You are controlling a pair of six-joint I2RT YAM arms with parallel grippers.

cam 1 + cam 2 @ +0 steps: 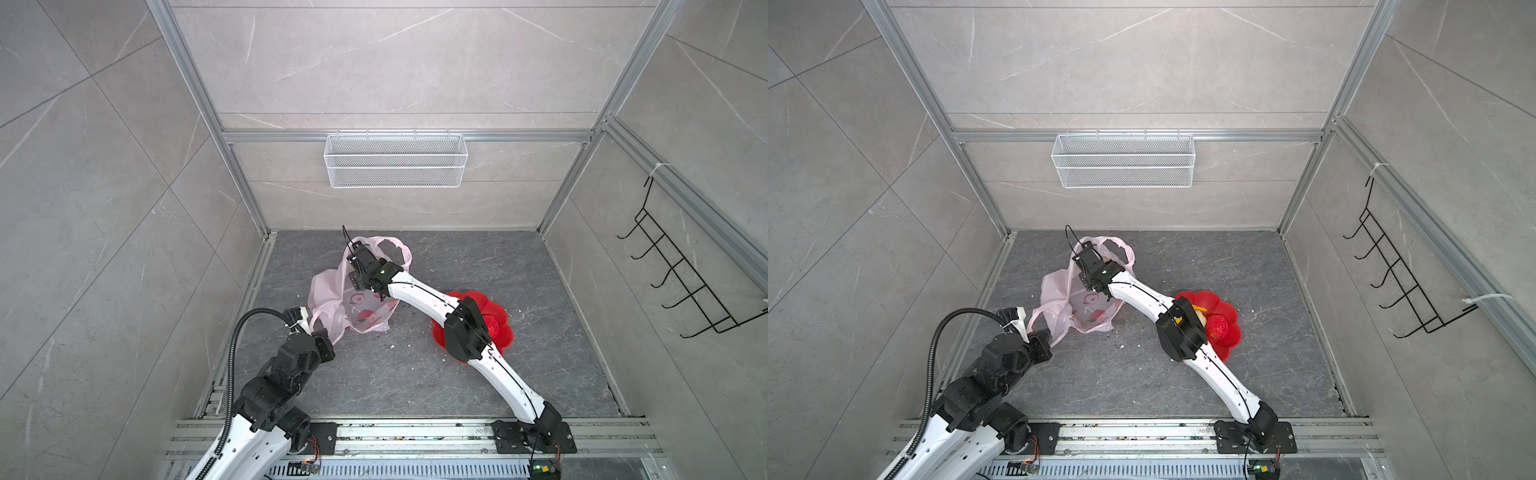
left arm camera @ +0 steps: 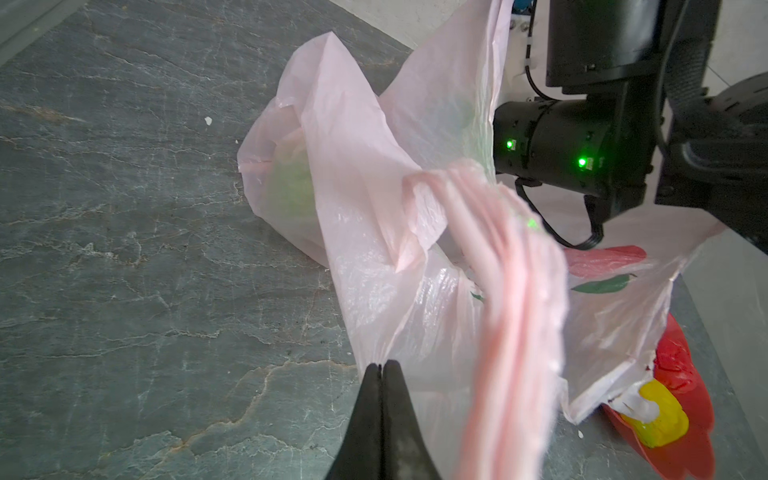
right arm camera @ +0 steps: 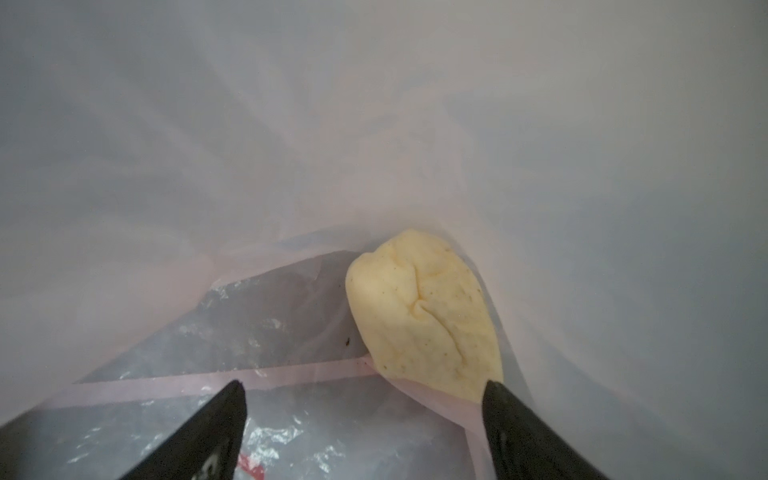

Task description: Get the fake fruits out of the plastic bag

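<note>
The pale-pink plastic bag (image 1: 365, 307) (image 1: 1088, 309) lies crumpled on the dark floor. My left gripper (image 2: 381, 366) is shut on the bag's thin film at its near edge, with a stretched loop handle (image 2: 511, 291) running beside it. My right gripper (image 3: 365, 386) is open inside the bag. A beige lumpy fruit (image 3: 424, 316) lies just ahead, against one fingertip (image 3: 498, 395). A green fruit (image 2: 291, 187) shows faintly through the bag's film. A yellow fruit (image 2: 660, 415) and a red fruit (image 1: 1219, 326) lie in the red dish (image 1: 1231, 336).
The red flower-shaped dish (image 1: 500, 328) sits right of the bag, partly under my right forearm. A white mesh basket (image 1: 395, 160) hangs on the back wall, and a black hook rack (image 1: 685, 282) on the right wall. Aluminium frame rails border the floor.
</note>
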